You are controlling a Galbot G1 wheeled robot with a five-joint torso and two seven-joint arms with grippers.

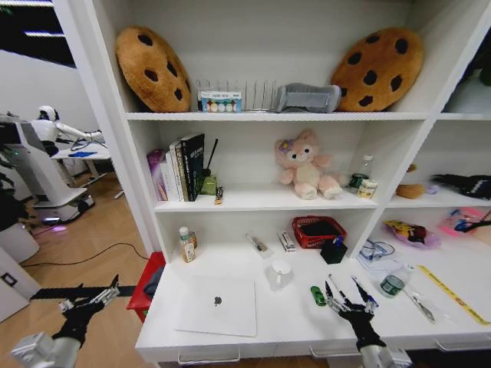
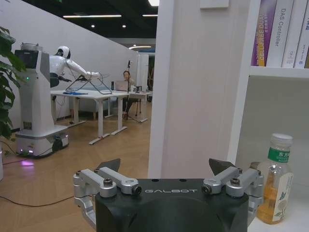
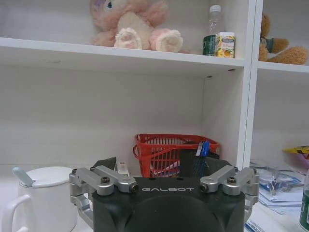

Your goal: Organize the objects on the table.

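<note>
Right gripper [image 1: 347,295] over table [image 1: 291,326] front, fingers spread, holding nothing. Toy car [image 1: 317,295] just beside it: one, tiny, light, hard; pinch across body. Laptop [image 1: 217,305] closed, one, front-left; stiff, slick, probably heavy; grab by edge. Left gripper [image 1: 90,297] open, empty, off table's left.

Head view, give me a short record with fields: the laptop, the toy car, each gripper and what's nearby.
laptop: closed, flat on the white desk, near its front edge
toy car: green, on the desk between the white mug and the right gripper
right gripper: open, over the desk just beside the car, holding nothing
left gripper: open, off the desk's left end, above the floor
red basket: at the back of the desk
</note>
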